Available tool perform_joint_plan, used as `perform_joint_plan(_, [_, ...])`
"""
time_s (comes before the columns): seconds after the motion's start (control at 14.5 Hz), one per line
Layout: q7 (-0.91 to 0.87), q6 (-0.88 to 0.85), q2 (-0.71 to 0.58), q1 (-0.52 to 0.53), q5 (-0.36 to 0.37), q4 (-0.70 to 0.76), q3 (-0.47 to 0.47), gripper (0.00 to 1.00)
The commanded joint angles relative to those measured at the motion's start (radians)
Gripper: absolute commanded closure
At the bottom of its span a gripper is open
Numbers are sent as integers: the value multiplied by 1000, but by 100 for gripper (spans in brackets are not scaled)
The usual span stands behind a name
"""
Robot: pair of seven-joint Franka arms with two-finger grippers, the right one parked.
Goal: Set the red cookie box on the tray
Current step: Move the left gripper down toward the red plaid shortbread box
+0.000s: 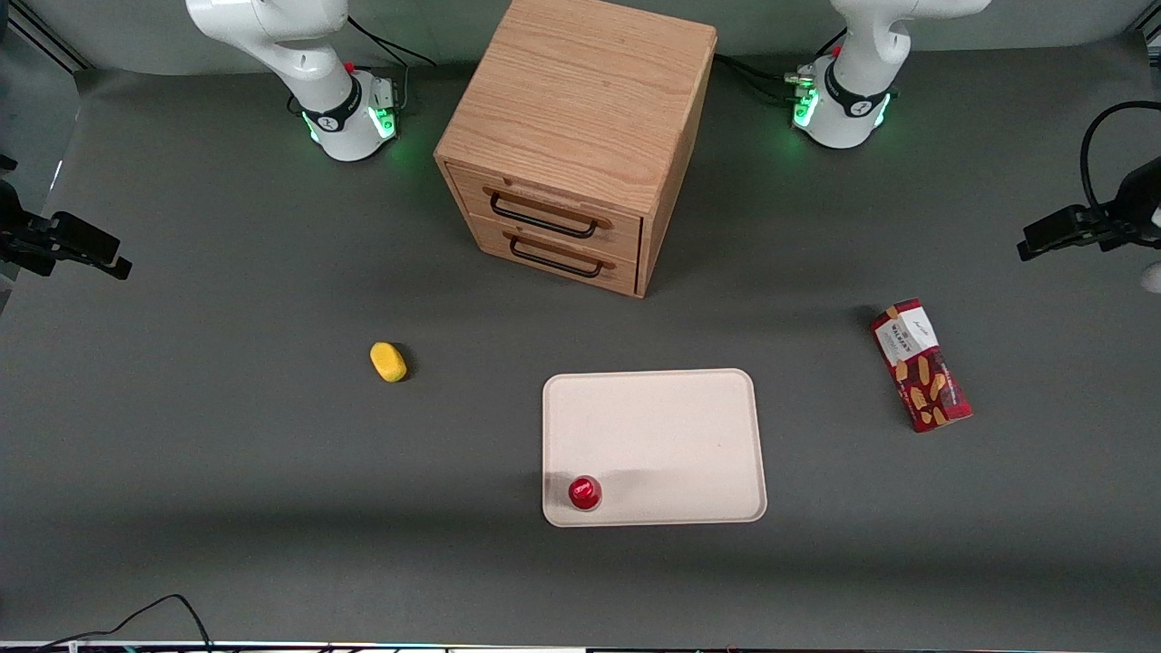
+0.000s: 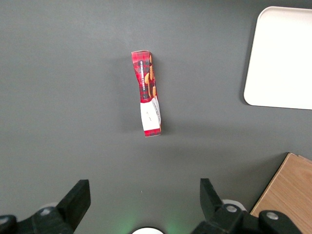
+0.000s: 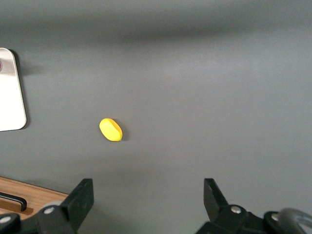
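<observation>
A: Front view: red cookie box (image 1: 921, 365) standing on its long narrow side on the tabletop (image 1: 227, 453), toward the working arm's end, well apart from the tray (image 1: 671, 426). Not yet on it, not yet touched.

B: And the tray itself?

A: Cream, near the middle, nearer to the front camera than the wooden drawer cabinet (image 1: 571, 145). Mostly bare, apart from a small round red-topped can (image 1: 585, 492) standing in the corner nearest the camera, on the parked arm's side. Plenty of open surface for a long narrow box.

B: End effector?

A: End effector (image 2: 144, 204) high above the tabletop, seen from the left wrist, fingers (image 2: 78, 200) spread wide, gripping nothing. Red cookie box (image 2: 148, 95) standing in the open between the finger lines but well ahead, one corner of the tray (image 2: 278, 58) off to the side.

B: So, progress?

A: Barely begun, by the look of it. Everything left: descent to the box, closure across the narrow width, lift, carry to the tray, release clear of the can.

B: Anything else around?

A: A yellow sponge-like lump (image 1: 388, 361) toward the parked arm's end. Out of the way.
</observation>
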Motion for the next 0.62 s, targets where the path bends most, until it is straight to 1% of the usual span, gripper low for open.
perform_joint_plan(0.0, [26,-27,37,4,0,39,-4,0])
perform_joint_plan(0.21, [19,-31,48,1,-1,47,-3,0])
perform_joint_plan(0.34, [32,-39,60,0,2,23,-3,0])
perform_joint_plan(0.48, [28,-7,55,0,23,-38,-1,0])
perform_joint_plan(0.55, [28,37,42,0,23,-100,-1,0])
